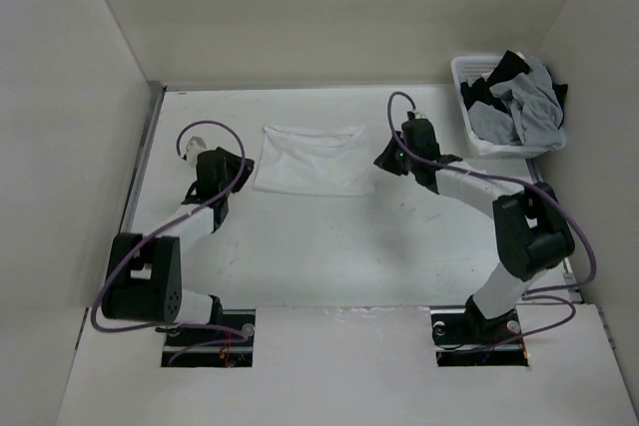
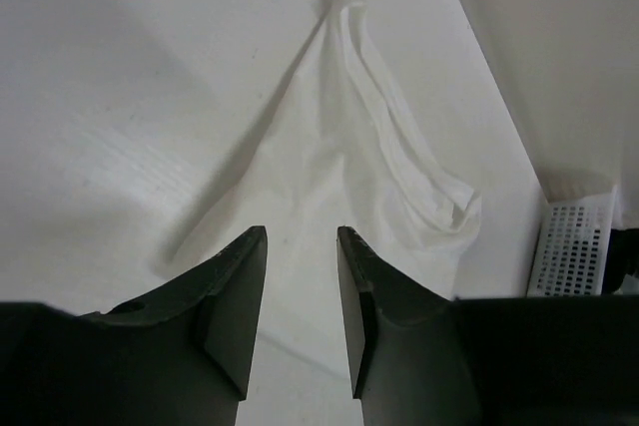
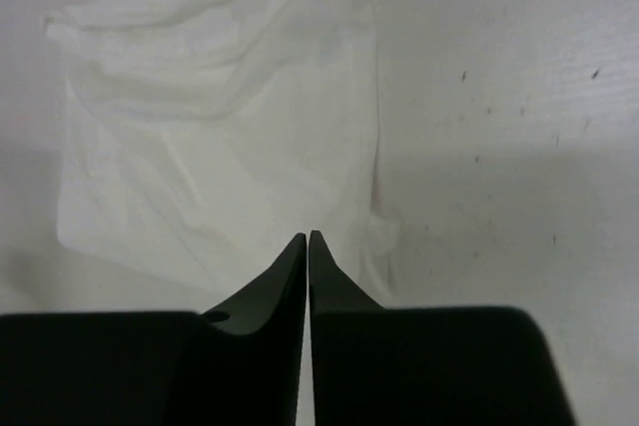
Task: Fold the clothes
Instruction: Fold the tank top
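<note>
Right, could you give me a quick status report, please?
Left claw open, right claw nearly shut. White garment flat on table between them. Nothing blocking.

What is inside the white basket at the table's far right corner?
Grey garments and black garments are heaped in the basket, spilling over its rim. Whatever lies beneath them, and the basket's floor, is covered and cannot be seen.

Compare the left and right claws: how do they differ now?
The left claw has its jaws clearly apart; the right claw has its tips almost meeting, only a slit between. The left claw is beside the white garment on its left, the right claw on its right. Both point at that garment, which lies on the table.
</note>
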